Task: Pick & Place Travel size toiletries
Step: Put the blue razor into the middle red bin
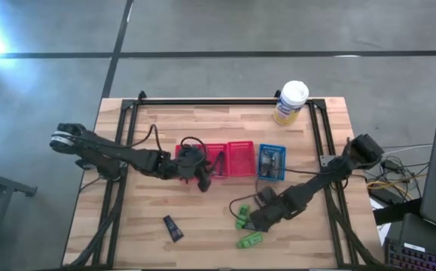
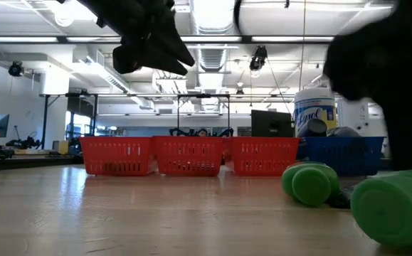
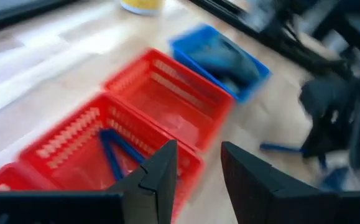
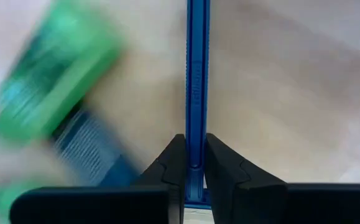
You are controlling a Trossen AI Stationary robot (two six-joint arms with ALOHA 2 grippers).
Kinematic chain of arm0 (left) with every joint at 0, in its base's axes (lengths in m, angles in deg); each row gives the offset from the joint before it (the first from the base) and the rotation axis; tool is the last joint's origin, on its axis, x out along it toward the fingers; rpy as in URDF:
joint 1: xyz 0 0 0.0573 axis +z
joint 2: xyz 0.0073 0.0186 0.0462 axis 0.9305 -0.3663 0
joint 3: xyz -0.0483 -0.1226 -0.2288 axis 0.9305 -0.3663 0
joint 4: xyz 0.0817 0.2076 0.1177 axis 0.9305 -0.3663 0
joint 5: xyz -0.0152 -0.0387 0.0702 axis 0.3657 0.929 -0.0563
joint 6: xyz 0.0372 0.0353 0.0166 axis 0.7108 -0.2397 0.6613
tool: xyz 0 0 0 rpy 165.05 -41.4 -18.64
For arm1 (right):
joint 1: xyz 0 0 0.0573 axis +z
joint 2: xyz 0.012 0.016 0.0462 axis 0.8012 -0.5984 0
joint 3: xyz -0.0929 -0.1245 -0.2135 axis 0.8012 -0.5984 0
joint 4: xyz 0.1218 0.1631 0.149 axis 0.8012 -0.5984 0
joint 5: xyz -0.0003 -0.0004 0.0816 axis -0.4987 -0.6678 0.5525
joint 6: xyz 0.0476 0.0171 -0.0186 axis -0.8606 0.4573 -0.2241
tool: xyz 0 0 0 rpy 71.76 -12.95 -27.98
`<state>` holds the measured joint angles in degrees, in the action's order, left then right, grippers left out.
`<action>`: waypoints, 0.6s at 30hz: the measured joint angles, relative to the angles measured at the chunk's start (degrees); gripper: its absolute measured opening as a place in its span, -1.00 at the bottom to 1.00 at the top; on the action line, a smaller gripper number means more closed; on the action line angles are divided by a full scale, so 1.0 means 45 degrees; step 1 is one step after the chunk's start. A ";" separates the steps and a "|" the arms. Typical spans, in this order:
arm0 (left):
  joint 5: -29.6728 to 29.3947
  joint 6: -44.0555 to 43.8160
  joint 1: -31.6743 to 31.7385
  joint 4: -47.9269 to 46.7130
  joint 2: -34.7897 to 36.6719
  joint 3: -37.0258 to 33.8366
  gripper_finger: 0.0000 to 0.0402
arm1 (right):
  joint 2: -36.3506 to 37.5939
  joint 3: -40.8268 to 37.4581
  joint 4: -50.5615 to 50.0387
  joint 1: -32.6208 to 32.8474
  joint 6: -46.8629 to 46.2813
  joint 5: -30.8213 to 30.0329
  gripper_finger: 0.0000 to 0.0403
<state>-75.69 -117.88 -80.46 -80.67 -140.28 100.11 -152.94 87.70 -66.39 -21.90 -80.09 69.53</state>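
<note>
Closest to the low camera, two green tubes [image 2: 312,183] lie on the wooden table [image 1: 202,226] near its front edge. From the left of the high view: a small black tube [image 1: 173,228] lies alone near the front, and the left gripper [image 1: 204,181] hangs just in front of the red baskets [image 1: 229,159], fingers apart and empty; two blue razors [image 3: 114,152] rest in the basket just ahead of it. Next comes the blue basket [image 1: 271,162] holding greyish items, with a white-and-yellow canister [image 1: 290,102] behind it. Right of centre, the right gripper [image 1: 257,220] sits low beside the green tubes, its fingers [image 4: 175,163] clamped on a blue razor [image 4: 196,74].
</note>
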 joint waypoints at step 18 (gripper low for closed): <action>0.3239 1.1067 -0.1020 0.3997 -0.0516 0.0110 -0.34 | 0.3926 0.0343 0.1119 -0.2078 0.4737 0.2205 -0.84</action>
<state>-61.11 -68.08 -85.05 -62.69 -142.60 100.60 -135.27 89.25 -61.36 -31.25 -58.78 79.45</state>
